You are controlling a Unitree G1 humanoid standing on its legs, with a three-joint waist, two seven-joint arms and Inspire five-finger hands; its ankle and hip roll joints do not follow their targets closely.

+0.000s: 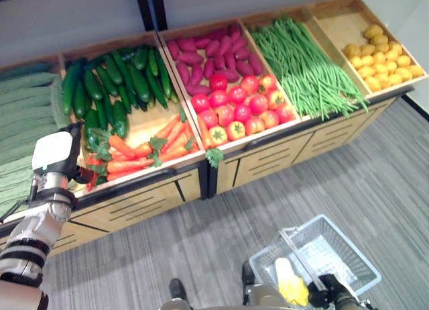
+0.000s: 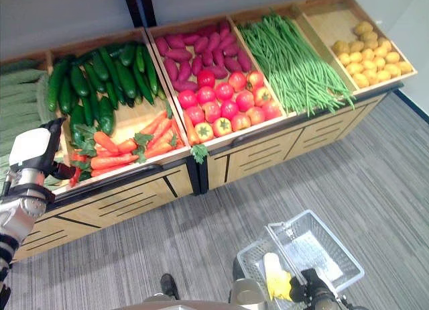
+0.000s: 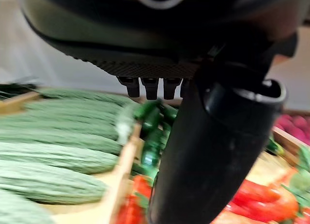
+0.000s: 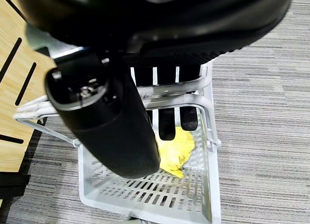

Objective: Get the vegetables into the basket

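Left hand [image 1: 57, 164]: hovering at the front left corner of the carrot bin, fingers spread with nothing in them.
Carrots [image 1: 137, 151]: lying at the stand's front edge, just beside that hand.
Neighbours: cucumbers [image 1: 110, 88] behind the carrots; ridged green gourds [image 3: 53, 151] left; tomatoes [image 1: 241, 109] right.
Right hand [image 4: 160, 88]: curling round the handles of the basket [image 1: 335, 256].
Basket contents: something yellow [image 1: 289, 283] lying inside.

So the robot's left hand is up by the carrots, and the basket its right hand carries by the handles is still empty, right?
Not quite: the basket is not empty. The right wrist view shows a yellow item already lying in it. The rest holds: the left hand is up by the carrots, and the right hand has its fingers curled round the basket's handles.
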